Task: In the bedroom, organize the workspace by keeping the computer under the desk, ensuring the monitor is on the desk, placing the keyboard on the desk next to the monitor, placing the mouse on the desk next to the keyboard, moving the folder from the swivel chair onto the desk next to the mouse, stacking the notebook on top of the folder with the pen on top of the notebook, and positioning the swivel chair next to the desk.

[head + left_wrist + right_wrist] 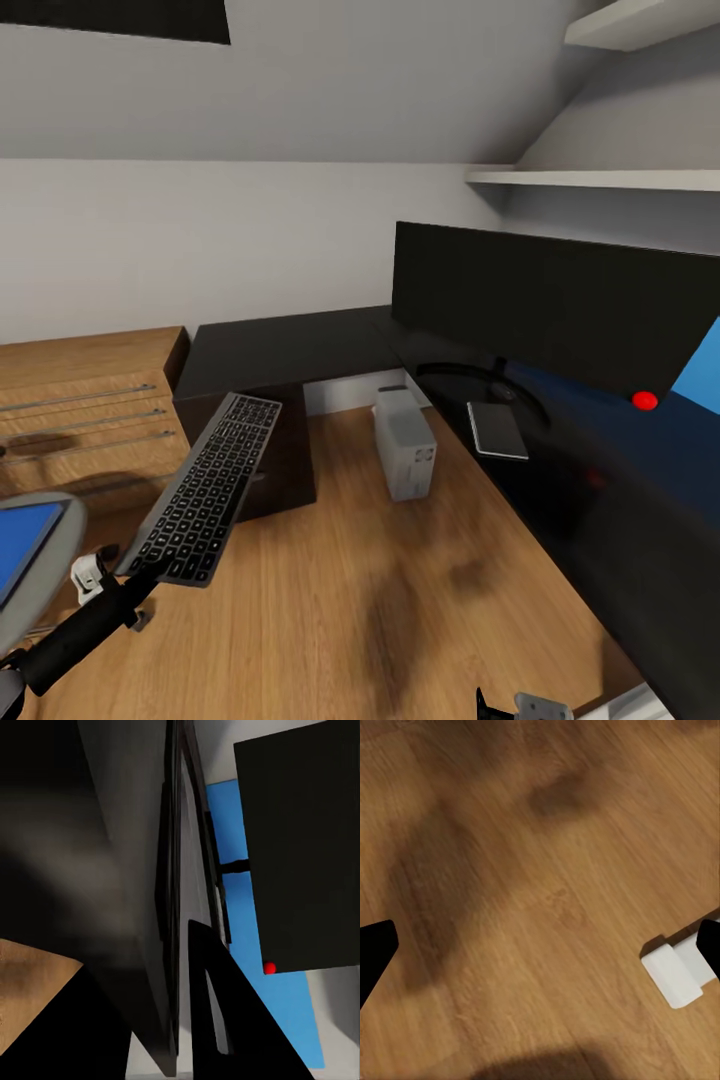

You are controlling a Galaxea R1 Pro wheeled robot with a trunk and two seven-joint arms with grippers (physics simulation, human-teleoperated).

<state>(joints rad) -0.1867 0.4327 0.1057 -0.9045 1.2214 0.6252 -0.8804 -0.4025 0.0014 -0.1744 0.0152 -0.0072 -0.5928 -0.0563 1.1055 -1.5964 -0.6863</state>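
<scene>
My left gripper [148, 576] is shut on the near end of the black keyboard [207, 487] and holds it tilted above the floor, short of the desk [285, 345]. The left wrist view looks along the keyboard's edge [169, 907] towards the monitor [300, 847]. The wide black monitor [550, 300] with its red dot stands on the desk, and the dark grey notebook [497, 430] lies by its stand. On the floor beside the desk sits the light grey computer [405, 447]. The blue folder [25, 545] lies on the swivel chair's seat [60, 585] at lower left. My right gripper [540, 949] hangs open over bare floor.
A low wooden chest of drawers lines the left wall. A black drawer block [285, 465] stands under the desk's left end. White wall shelves [600, 178] hang above the monitor. A white block [679, 973] rests on the wood floor [400, 610] near my right fingers.
</scene>
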